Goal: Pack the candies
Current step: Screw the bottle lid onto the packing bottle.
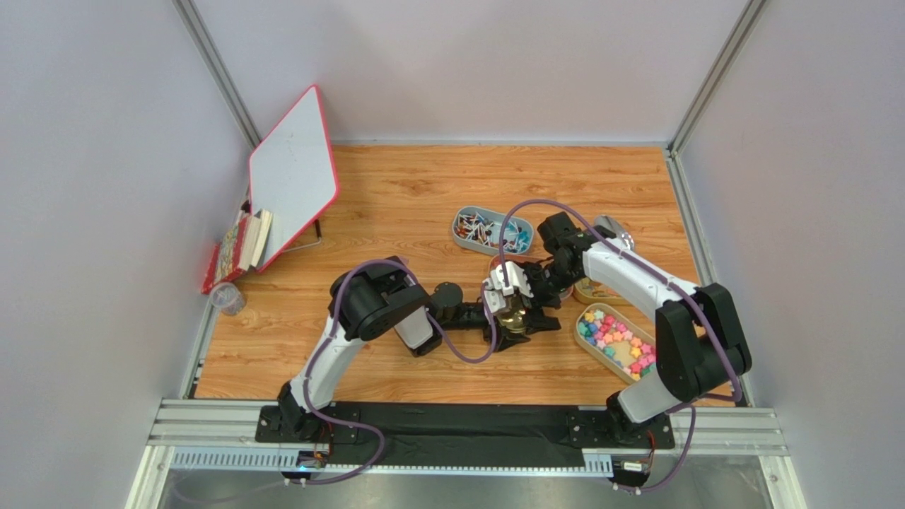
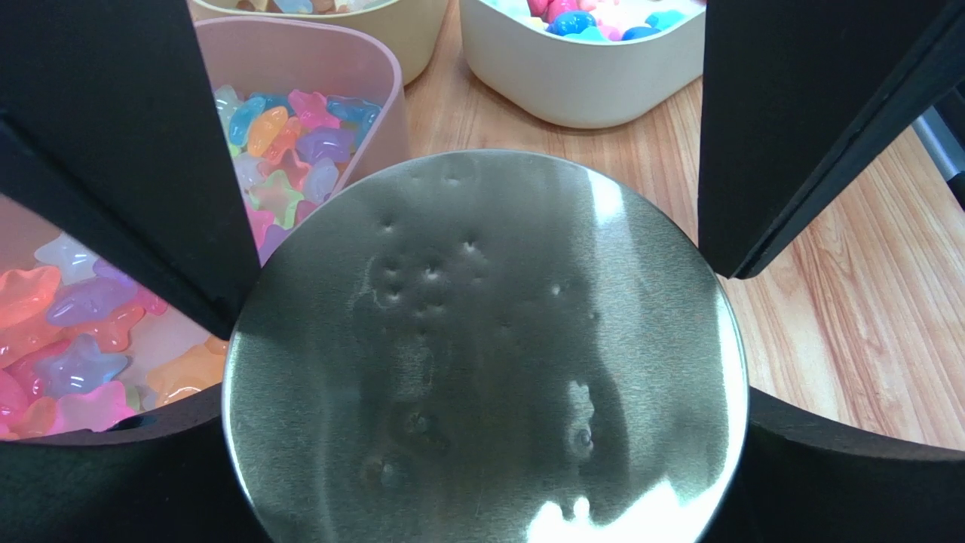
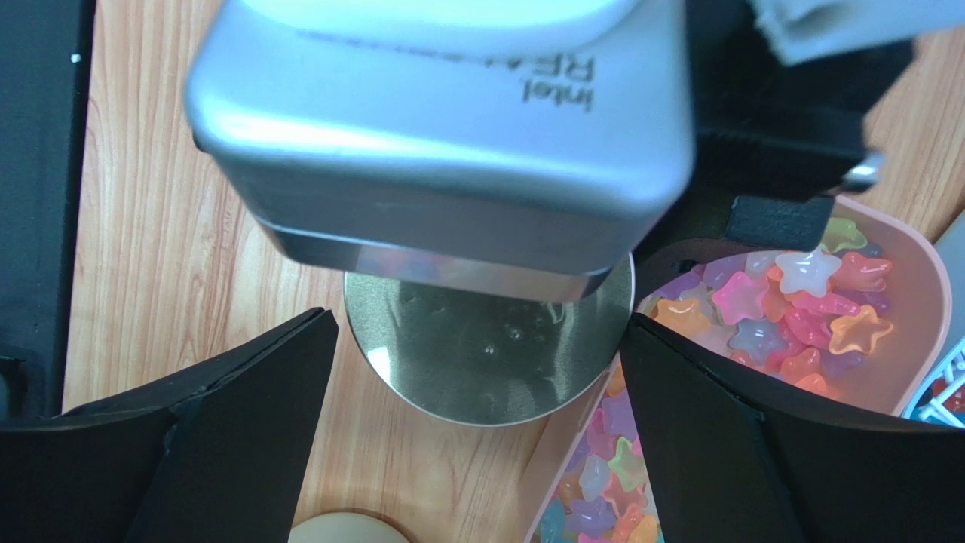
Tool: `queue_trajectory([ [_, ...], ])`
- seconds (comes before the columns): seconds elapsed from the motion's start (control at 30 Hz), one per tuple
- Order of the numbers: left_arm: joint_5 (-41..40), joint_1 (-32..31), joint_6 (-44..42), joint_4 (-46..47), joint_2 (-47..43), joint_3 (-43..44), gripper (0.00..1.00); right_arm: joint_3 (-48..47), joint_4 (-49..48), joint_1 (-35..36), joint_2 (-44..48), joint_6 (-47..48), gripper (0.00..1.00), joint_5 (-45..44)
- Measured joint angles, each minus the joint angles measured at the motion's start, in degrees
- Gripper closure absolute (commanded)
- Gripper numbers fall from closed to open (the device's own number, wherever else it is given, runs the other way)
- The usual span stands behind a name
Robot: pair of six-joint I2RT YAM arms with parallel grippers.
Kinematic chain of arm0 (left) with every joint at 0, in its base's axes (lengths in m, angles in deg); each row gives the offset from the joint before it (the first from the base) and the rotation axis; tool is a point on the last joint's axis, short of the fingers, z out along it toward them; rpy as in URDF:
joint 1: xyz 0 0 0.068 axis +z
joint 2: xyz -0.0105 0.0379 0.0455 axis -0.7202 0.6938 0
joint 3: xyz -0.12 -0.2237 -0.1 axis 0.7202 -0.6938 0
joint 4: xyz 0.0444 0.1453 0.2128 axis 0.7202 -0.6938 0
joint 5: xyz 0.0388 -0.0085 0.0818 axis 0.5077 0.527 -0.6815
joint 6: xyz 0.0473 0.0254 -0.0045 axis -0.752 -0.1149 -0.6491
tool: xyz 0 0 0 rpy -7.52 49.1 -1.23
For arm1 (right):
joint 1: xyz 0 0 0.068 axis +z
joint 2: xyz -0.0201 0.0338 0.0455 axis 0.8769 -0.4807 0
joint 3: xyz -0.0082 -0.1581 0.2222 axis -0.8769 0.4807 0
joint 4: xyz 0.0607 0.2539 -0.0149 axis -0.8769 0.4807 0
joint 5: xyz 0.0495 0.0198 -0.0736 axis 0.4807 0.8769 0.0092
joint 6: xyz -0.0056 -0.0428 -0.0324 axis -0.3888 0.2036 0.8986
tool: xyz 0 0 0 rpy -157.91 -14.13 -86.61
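A round brushed-metal lid (image 2: 487, 351) fills the space between my left gripper's (image 2: 464, 136) fingers, its rim against both; what lies under it is hidden. In the right wrist view the same lid (image 3: 487, 362) shows beneath the left wrist's camera. My right gripper (image 3: 478, 330) hangs open above it, its fingers apart on either side without touching. Beside the lid, translucent star candies (image 3: 793, 300) fill a pink tray (image 2: 379, 85). More bright candies (image 1: 618, 337) lie in a tan oval tray, and blue-white wrapped ones (image 1: 483, 228) in a grey tray. Both grippers (image 1: 513, 305) meet mid-table.
Two cream trays (image 2: 589, 85) stand just beyond the pink one. A red-framed whiteboard (image 1: 292, 175), some books (image 1: 246, 242) and a clear cup (image 1: 225, 299) sit at the far left. Grey walls enclose the wooden table (image 1: 404, 202). A cream round object (image 3: 340, 529) lies near the right gripper.
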Motion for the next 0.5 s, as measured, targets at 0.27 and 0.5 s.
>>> queue_trajectory([
  [0.27,-0.2,-0.3,0.0,-0.5,0.0,0.3,0.63,5.1,-3.1,0.0,5.2,-1.4,0.00,-3.5],
  [0.5,0.2,-1.1,-0.3,-1.5,0.0,1.1,0.46,11.4,-4.9,0.1,12.9,-5.1,0.00,-6.8],
])
